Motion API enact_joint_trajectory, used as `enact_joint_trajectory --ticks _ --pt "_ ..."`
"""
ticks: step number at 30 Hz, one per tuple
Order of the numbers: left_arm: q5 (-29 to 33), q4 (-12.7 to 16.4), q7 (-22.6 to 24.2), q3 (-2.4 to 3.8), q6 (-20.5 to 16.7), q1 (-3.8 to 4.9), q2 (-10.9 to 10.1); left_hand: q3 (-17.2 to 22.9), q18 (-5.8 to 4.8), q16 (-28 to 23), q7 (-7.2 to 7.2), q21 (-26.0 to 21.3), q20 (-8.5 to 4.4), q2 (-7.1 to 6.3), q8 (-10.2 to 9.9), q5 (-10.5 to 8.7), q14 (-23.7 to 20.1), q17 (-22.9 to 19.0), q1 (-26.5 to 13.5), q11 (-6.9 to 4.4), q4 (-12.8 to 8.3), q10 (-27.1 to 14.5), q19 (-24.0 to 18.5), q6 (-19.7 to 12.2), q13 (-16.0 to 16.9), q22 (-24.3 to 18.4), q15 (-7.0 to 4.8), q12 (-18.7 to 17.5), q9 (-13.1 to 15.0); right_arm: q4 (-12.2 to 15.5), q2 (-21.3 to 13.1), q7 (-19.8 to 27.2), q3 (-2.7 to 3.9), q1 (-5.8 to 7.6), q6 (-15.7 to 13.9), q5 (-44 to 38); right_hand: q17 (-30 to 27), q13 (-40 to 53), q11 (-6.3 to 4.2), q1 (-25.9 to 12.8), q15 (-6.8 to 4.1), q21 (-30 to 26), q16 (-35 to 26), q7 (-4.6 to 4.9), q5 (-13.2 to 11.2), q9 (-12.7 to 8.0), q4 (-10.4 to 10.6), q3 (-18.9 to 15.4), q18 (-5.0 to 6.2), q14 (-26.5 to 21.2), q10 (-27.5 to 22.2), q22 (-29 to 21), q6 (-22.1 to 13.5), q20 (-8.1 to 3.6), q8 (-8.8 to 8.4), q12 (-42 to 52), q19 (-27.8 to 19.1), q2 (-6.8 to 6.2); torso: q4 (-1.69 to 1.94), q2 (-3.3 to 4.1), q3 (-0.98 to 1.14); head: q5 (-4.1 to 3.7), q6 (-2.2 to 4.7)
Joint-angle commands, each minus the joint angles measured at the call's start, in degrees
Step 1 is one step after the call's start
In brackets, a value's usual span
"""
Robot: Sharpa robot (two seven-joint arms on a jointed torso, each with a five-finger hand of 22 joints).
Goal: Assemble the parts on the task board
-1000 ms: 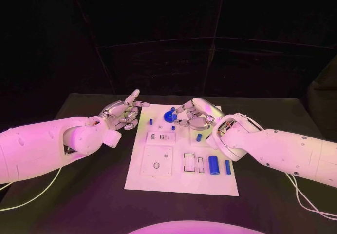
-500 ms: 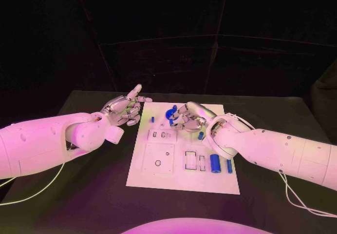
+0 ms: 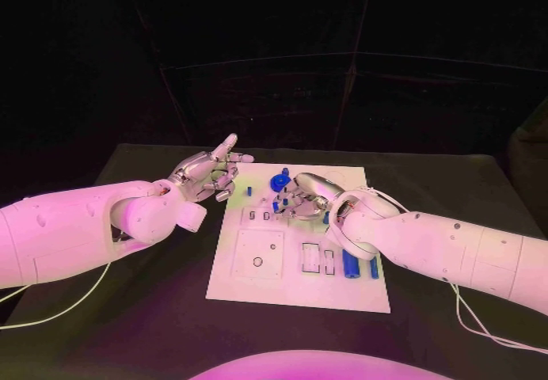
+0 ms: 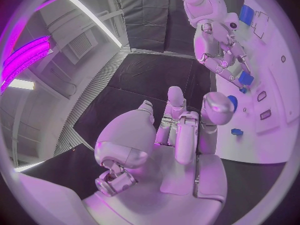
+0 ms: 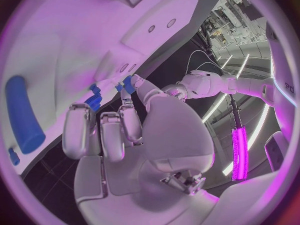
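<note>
Right hand [image 3: 300,198]: shifted from the far end of the task board [image 3: 294,293] toward the robot and toward the board's left side, now over the small slots in the board's upper middle, fingers curled downward with a small blue part [image 5: 128,83] at the fingertips. Round blue part [image 3: 278,183] at the far end: formerly partly covered by that hand, now uncovered beyond it. Left hand [image 3: 208,176]: moved slightly farther from the robot, off the board's left edge, fingers apart.
</note>
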Motion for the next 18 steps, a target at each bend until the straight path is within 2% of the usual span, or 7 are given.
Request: enact_joint_trajectory --ticks 1,18 --pt "1.26 0.27 2.16 0.05 -0.69 0.09 0.13 -0.07 0.47 -0.31 0.03 -0.23 -0.01 0.0 -0.27 0.23 5.08 12.27 0.72 0.05 -0.31 -0.41 -0.37 -0.45 -0.23 -0.31 0.43 -0.27 0.09 -0.19 0.41 -1.01 0.03 -0.02 1.55 -2.59 10.0 1.59 -0.14 0.17 -0.26 0.33 0.13 -0.33 0.02 0.03 0.35 -0.01 -0.18 4.94 0.03 0.02 0.92 -0.17 0.04 -0.05 0.17 0.56 -0.03 -0.01 0.01 0.07 -0.06" --pt "1.51 0.47 2.09 0.05 -0.47 0.08 0.47 -0.17 0.44 -0.27 0.07 -0.2 0.05 -0.15 -0.18 0.22 5.11 12.37 1.08 0.1 -0.54 -0.55 -0.35 -0.6 -0.41 -0.2 0.48 -0.41 0.15 -1.59 1.75 -2.91 0.04 -0.39 2.03 -6.17 9.81 1.52 -0.14 0.03 -0.26 0.29 0.02 -0.34 -0.18 0.03 0.37 -0.08 -0.17 4.89 -0.06 -0.06 0.92 -0.17 0.02 -0.13 0.14 0.38 0.0 -0.03 0.01 0.21 -0.38"
